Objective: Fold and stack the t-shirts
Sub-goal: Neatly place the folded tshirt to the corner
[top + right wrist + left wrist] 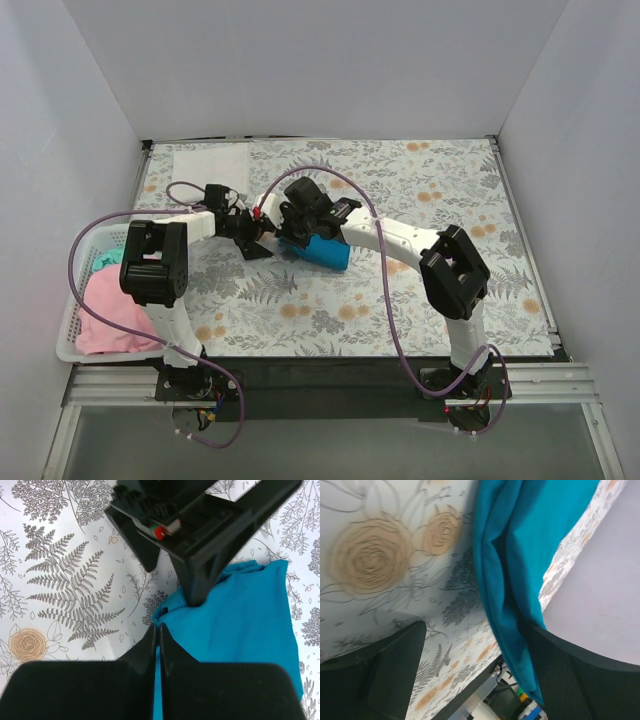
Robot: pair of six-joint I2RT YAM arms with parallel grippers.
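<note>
The teal-blue t-shirt [328, 252] lies bunched and partly folded in the middle of the table. My right gripper [296, 232] is shut on its left edge; in the right wrist view [156, 627] the jaws are pressed together with a sliver of teal cloth [240, 625] between them. My left gripper [262, 238] is open just left of the shirt. In the left wrist view [477, 630] its fingers stand wide apart, with the teal cloth [520, 555] lying against the right finger [585, 680]. A white t-shirt [210, 162] lies flat at the back left.
A white slatted basket [75, 300] stands at the table's left edge and holds a pink t-shirt [115, 310] and a mint green one [107, 258]. White walls enclose the table on three sides. The floral tablecloth [450, 190] covers the table.
</note>
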